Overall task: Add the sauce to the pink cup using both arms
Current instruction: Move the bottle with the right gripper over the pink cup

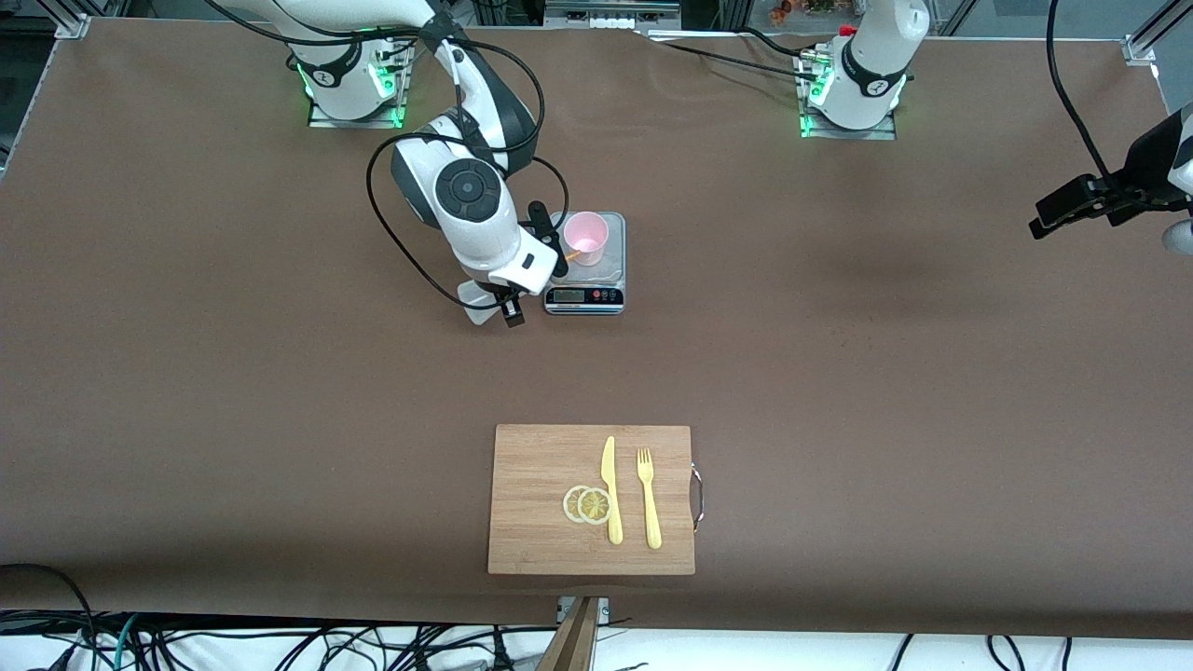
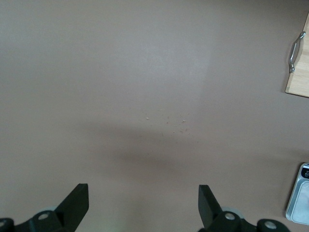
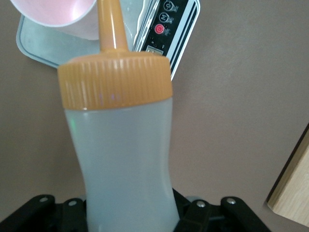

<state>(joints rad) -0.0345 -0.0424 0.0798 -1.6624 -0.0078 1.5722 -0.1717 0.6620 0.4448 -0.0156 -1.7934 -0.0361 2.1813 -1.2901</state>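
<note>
**While the cup sits on the scale, the bottle is held beside it**

Because the pink cup [image 1: 585,237] stands on the kitchen scale [image 1: 585,266], I take it that whatever goes in is meant to be weighed, which would explain why the cup stays put and the bottle comes to it. The right gripper [image 1: 499,300] is clamped around the body of the sauce bottle [image 3: 123,145] and holds it tilted, the orange nozzle beside the cup and not yet over its mouth, just short of a pouring pose as far as I can judge.

The left gripper [image 2: 143,205] waits well off toward its own end of the table, its fingers [image 2: 77,203] spread wide and holding nothing, over bare brown tabletop [image 2: 145,72].

From the high camera the bottle is mostly hidden by the right arm's wrist; only its pale base and a sliver of orange tip show. The right wrist view makes up for that: the ribbed orange cap, the whitish body squeezed between the pads, the scale's buttons beside the cup. Whether sauce is flowing, neither view tells me.

Nearer the front camera lies a cutting board [image 1: 541,522] with lemon slices [image 1: 587,504], a yellow knife [image 1: 610,489] and a fork [image 1: 649,499], untouched.
</note>
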